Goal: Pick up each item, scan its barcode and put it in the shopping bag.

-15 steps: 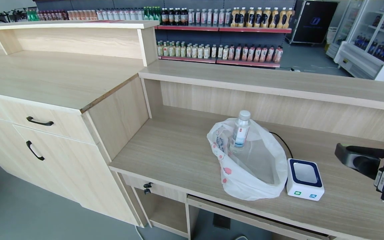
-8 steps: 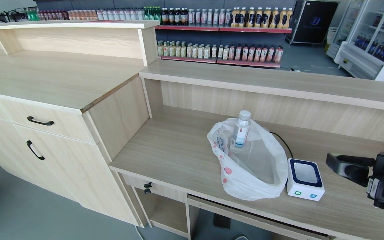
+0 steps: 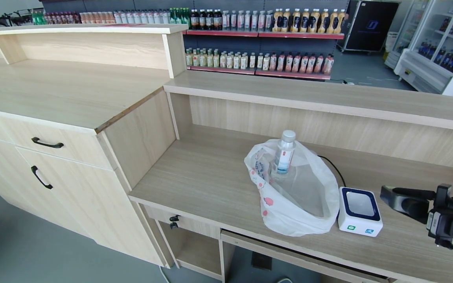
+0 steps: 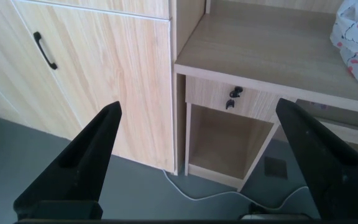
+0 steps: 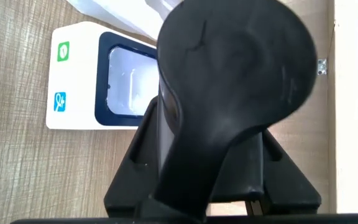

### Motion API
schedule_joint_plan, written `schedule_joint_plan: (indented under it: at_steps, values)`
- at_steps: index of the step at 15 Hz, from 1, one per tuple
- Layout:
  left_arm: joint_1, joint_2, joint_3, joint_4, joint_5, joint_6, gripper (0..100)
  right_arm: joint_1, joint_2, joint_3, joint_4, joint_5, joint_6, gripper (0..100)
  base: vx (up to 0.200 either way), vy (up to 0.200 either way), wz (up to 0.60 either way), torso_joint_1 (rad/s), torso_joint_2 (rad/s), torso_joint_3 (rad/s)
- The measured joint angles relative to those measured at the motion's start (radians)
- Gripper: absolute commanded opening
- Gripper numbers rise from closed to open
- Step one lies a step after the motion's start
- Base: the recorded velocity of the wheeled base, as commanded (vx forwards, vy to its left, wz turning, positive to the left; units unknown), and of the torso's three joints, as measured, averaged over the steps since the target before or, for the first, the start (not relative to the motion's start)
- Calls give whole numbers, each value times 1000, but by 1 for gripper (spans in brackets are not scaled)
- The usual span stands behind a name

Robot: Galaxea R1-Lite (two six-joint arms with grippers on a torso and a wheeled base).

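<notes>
**My left gripper** point(image 4: 197, 106): open, its 2 black fingers point(image 4: 86, 162) spread wide, hanging above the grey floor point(image 4: 55, 199) in front of the counter. Ahead of it stand a pale wooden cabinet door point(image 4: 104, 81) with 1 black handle point(image 4: 45, 50), a small drawer point(image 4: 260, 102) with a lock fitting, and an open recess beneath that drawer.

**My right gripper** point(image 3: 387, 195): held low over the lower counter point(image 3: 210, 184), pointing toward my left. It is partly closed on a black handheld scanner, whose dark rounded mass covers the middle of the right wrist view. The nearest other object is a white box with a dark blue frame round its window. It lies flat on the counter, near the gripper but apart from it.

**Shopping bag** point(image 3: 289, 212): white plastic with pink marks, mouth open, sitting on the counter just to the left of the white box, its side against the box.

**Bottle** point(image 3: 284, 153): 1 clear bottle with a white cap and a printed label, standing upright inside the bag at its far side. A black cable point(image 3: 334, 167) curves over the counter behind the bag toward the white box.

**Background**: 2 red shelves point(image 3: 258, 34) of bottled drinks behind the counter, and glass-fronted coolers point(image 3: 439, 47) at the far right.
</notes>
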Motion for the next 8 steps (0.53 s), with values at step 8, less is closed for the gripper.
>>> schedule_joint_plan:
  at_steps: [8]
  values:
    - [0, 0, 0, 0, 0, 0, 100, 51, 70, -52, -6, 1, 45, 0, 0, 0, 0, 0, 0, 0]
